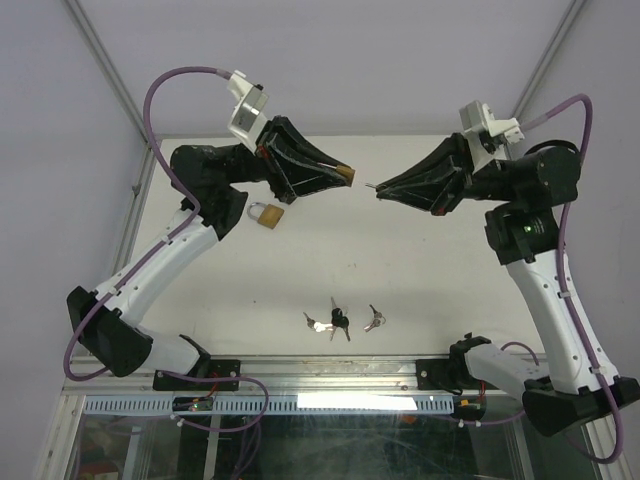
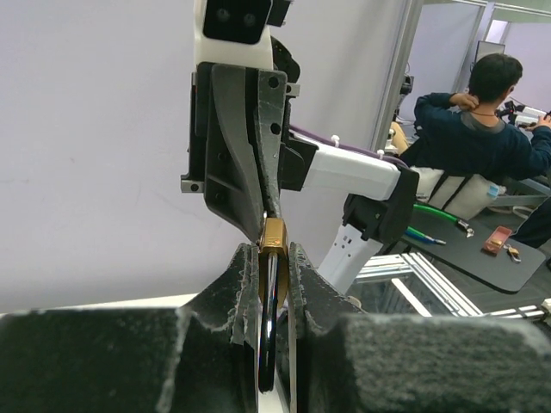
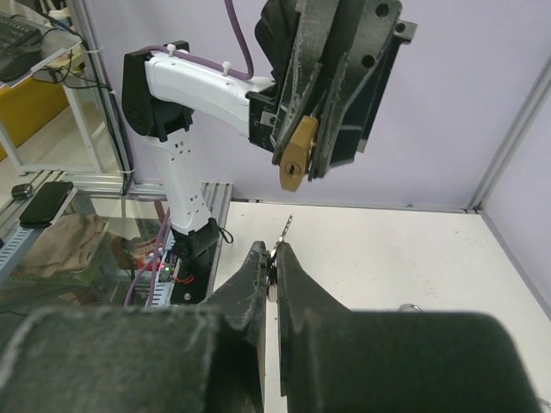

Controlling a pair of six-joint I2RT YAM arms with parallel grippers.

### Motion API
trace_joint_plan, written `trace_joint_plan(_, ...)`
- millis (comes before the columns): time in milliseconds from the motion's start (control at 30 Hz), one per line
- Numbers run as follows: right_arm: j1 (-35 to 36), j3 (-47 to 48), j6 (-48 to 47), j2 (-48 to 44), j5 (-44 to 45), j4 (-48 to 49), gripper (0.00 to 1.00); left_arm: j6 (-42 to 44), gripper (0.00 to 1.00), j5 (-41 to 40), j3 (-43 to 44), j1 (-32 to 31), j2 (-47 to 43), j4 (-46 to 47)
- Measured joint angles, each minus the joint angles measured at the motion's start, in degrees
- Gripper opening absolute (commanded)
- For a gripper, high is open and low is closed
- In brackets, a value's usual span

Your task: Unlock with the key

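Note:
My left gripper [image 1: 343,175] is raised above the table and shut on a brass padlock [image 1: 349,174]. In the left wrist view the padlock's dark shackle [image 2: 270,318] is pinched between the pads, and its brass body [image 2: 274,237] sticks out past the tips. My right gripper [image 1: 382,188] faces it from the right, shut on a small silver key [image 1: 371,185]. The key's blade [image 3: 285,231] points at the padlock [image 3: 297,163], with a short gap between them. In the left wrist view the right gripper's fingers [image 2: 250,172] stand directly ahead of the padlock.
A second brass padlock [image 1: 266,214] lies on the white table under the left arm. Loose keys [image 1: 330,322] and another key [image 1: 375,320] lie near the front edge. A metal frame rail [image 1: 300,372] runs along the front, and purple walls close in the back.

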Motion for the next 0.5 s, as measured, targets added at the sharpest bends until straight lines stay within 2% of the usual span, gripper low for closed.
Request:
trace_joint_plan(233,-2.8,-1.3,0.6,-4.0,1.1,-1.0,0.00,-0.1,0.00,0.8,1.8,0.0,0.2,0.0)
trace_joint_plan(400,-2.8,-4.6,10.4,-4.5,1.1,12.2,0.00,-1.3,0.00,1.7,3.0,0.0,1.6,0.5)
trace_joint_plan(500,-2.7,-5.5,13.7,-4.3,1.1,16.3,0.00,-2.2,0.00,1.8,5.2,-0.4,3.5,1.0)
